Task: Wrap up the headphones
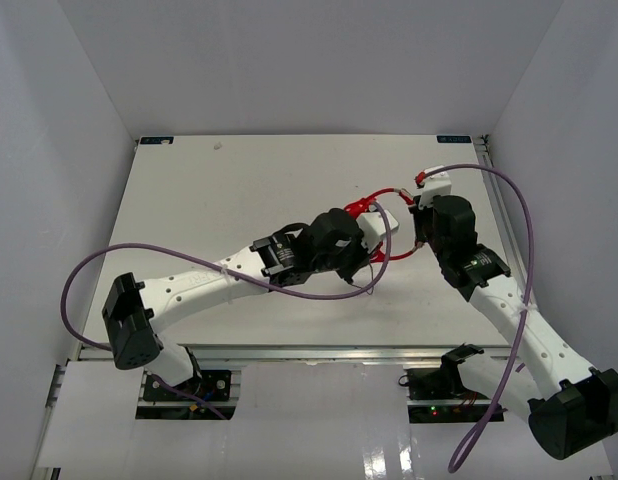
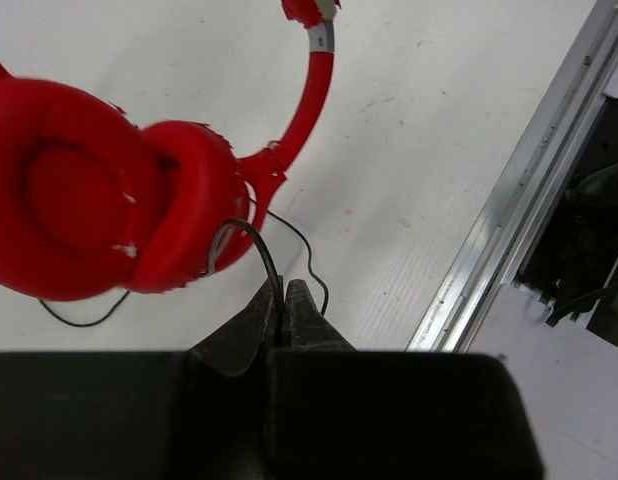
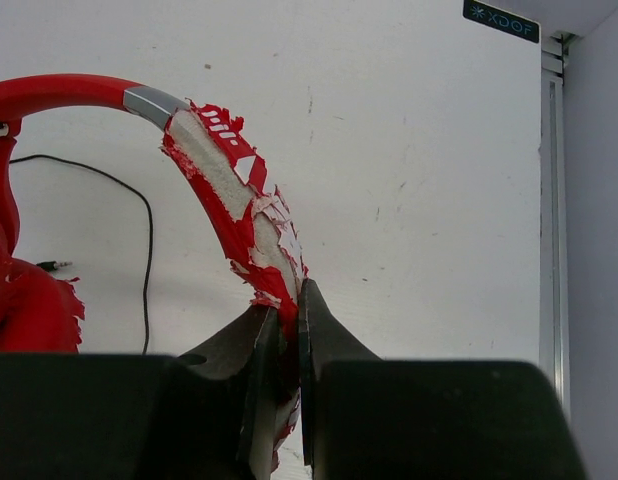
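Cord: pinched by the left gripper, just below the red headphones.
Headband: clamped by the right gripper; covering peeled.

Reaches in from both near corners over the white table, with the left gripper and right gripper flanking the red headphones right of centre. Trails looping purple cables off each arm.

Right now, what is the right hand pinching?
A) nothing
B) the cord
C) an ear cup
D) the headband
D: the right hand is closed on the peeling red headband, and the cord lies apart from it.
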Robot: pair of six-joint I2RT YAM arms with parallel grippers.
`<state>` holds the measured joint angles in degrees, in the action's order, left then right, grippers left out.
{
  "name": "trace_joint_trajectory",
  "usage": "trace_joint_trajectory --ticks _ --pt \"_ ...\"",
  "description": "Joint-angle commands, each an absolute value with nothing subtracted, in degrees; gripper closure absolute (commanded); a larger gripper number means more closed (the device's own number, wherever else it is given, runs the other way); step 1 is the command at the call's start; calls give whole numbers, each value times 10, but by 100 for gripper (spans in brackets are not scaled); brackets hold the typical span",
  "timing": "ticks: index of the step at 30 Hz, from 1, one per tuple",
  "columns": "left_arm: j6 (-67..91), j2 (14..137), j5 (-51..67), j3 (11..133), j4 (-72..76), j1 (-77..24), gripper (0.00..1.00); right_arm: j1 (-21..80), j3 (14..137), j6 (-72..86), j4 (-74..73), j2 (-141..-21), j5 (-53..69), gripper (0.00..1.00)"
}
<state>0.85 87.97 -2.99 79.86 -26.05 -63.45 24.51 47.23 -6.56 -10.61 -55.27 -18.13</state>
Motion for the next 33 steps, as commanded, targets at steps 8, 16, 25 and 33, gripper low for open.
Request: trace_joint_trajectory --ticks 8,16,25,33 --pt "-60 840 -41 831 -383 -615 100 249 493 -143 -102 -533 -36 92" --pt "-111 819 -70 809 -374 -612 100 249 488 -209 -145 -529 83 92" --pt "-178 800 -130 793 -352 -613 100 247 500 -255 -190 -526 177 92" --pt "-207 768 -148 753 -329 -613 100 238 516 -264 -214 -527 250 92"
